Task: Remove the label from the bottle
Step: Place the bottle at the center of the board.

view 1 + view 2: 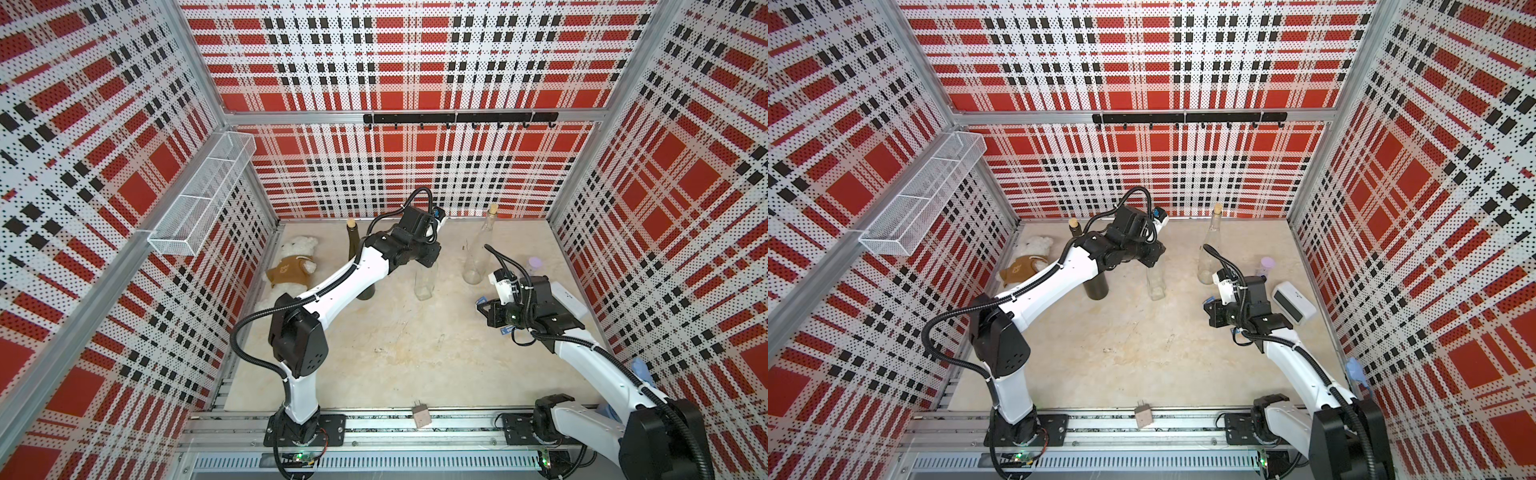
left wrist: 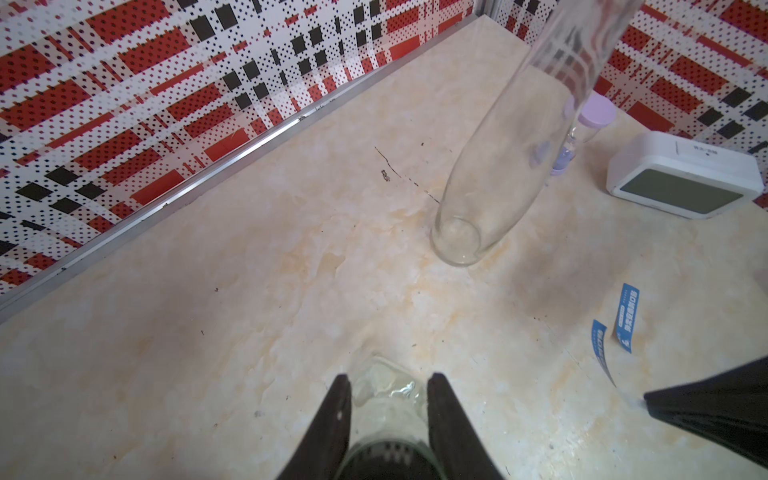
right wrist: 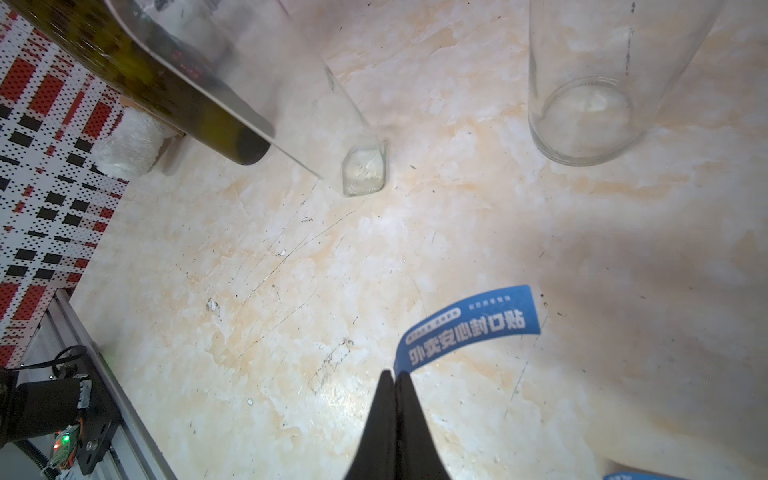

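A small square clear glass bottle [image 1: 424, 283] [image 1: 1155, 286] stands upright mid-table. My left gripper [image 2: 388, 376] [image 1: 428, 258] comes down from above and is shut on the bottle's [image 2: 384, 392] neck, one finger on each side. To the right, my right gripper [image 3: 394, 372] [image 1: 482, 305] is shut on one end of a blue label [image 3: 469, 324] with white print. The label curls free in the air, away from the bottle [image 3: 363, 170]. In the left wrist view the held label [image 2: 600, 345] shows beside a second blue strip [image 2: 627, 318].
A tall clear corked bottle [image 1: 478, 253] stands behind the right gripper, and a dark green corked bottle [image 1: 365, 286] beside the left arm. A teddy bear [image 1: 293, 266] lies at the left wall. A white clock [image 1: 1293, 307] and purple hourglass [image 2: 582, 133] sit at right.
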Controlling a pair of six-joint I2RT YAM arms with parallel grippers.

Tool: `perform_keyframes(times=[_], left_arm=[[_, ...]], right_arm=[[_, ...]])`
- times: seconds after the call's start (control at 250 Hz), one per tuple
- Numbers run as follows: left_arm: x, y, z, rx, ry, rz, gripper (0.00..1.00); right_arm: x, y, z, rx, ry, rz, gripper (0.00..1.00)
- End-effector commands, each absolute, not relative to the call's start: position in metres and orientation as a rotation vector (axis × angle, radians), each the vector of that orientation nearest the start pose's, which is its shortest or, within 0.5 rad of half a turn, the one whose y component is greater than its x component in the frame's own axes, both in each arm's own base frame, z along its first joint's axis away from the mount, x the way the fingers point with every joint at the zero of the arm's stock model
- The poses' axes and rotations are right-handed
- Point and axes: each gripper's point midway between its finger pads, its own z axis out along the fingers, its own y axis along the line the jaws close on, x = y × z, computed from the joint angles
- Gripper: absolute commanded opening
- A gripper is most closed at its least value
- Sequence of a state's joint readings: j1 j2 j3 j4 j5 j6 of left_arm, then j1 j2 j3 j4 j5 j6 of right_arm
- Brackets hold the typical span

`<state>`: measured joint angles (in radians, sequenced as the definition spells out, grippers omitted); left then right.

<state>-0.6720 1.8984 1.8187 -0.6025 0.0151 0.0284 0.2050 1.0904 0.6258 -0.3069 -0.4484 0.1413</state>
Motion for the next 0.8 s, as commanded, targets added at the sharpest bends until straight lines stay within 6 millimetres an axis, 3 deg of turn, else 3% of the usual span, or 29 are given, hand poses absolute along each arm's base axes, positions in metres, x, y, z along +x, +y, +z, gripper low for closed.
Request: perform_keyframes(times=[0.0, 0.276, 0.58, 0.796], left_arm=[[0.441, -0.34, 0.228, 0.805, 2.174, -0.336, 0.21], [0.467, -0.346, 0.225, 0.786, 2.166, -0.361, 0.24], [0.471, -0.346, 0.232, 0.783, 2.155, -0.365, 0.51], [0.468, -0.345, 0.252, 0.776, 2.122, -0.37, 0.69]], right_arm=[[0.293, 0.134, 0.147, -0.324, 2.279, 0.667, 0.0], [0.293, 0.132, 0.144, -0.319, 2.291, 0.652, 0.0], [0.295, 0.131, 0.142, -0.317, 2.297, 0.647, 0.0], [0.296, 0.131, 0.143, -0.312, 2.294, 0.654, 0.0]])
